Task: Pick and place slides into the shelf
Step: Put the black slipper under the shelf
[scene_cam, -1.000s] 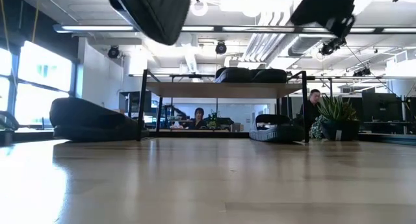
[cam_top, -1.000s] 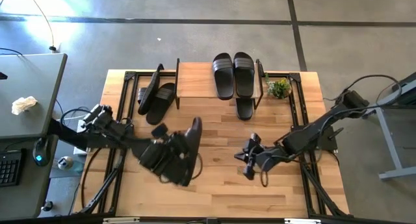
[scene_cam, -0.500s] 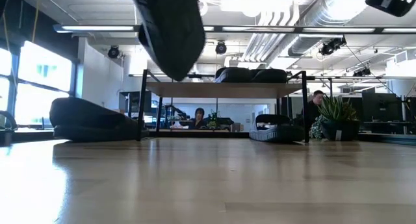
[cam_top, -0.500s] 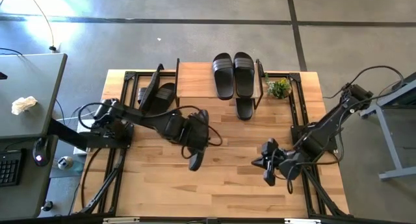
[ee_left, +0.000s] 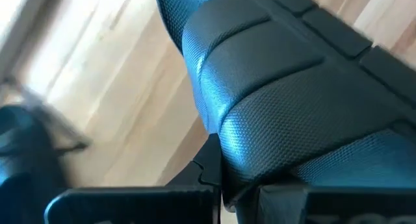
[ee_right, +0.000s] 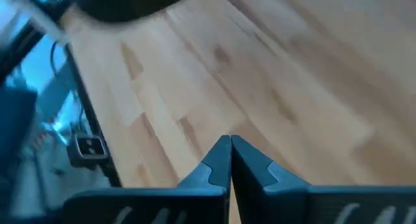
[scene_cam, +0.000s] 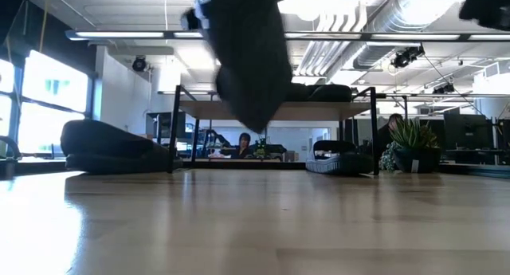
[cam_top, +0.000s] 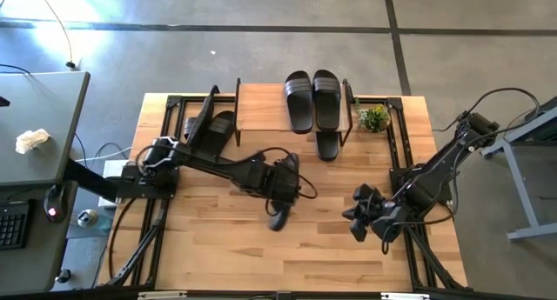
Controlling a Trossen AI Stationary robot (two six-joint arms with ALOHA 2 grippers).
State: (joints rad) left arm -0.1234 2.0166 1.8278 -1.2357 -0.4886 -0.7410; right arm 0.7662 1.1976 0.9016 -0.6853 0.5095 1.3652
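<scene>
Furthest left on the desk (cam_top: pixel 218 248) we see two slides (cam_top: pixel 205 126) lying beside the shelf's left frame, one tipped on its edge against the other; in the low view they read as one dark mound (scene_cam: pixel 111 147) resting on the wood.

Next comes the left gripper (cam_top: pixel 280 189), reached out over the middle of the desk. Its fingers (ee_left: pixel 214 165) are clamped on a carried slide (cam_top: pixel 283 196), whose sole hangs down and toward the desk's front edge. In the left wrist view the textured sole (ee_left: pixel 286 107) fills the space directly ahead of the fingers, pinched at its near end. In the low view this slide (scene_cam: pixel 247 60) hangs in the air, clear of the desk surface, in front of the shelf (scene_cam: pixel 275 109).

Beyond the left fingers, the shelf (cam_top: pixel 261 107) stands at the desk's far edge. Two slides (cam_top: pixel 313 98) sit side by side on the right part of its top board, and another slide (cam_top: pixel 327 143) pokes out from the lower level beneath them. A small potted plant (cam_top: pixel 374 119) stands just right of the shelf.

Furthest right, the right gripper (cam_top: pixel 361 213) hovers over the desk's right part, well apart from the carried slide. In the right wrist view its fingers (ee_right: pixel 229 160) are pressed together with nothing between them, bare wood ahead.
</scene>
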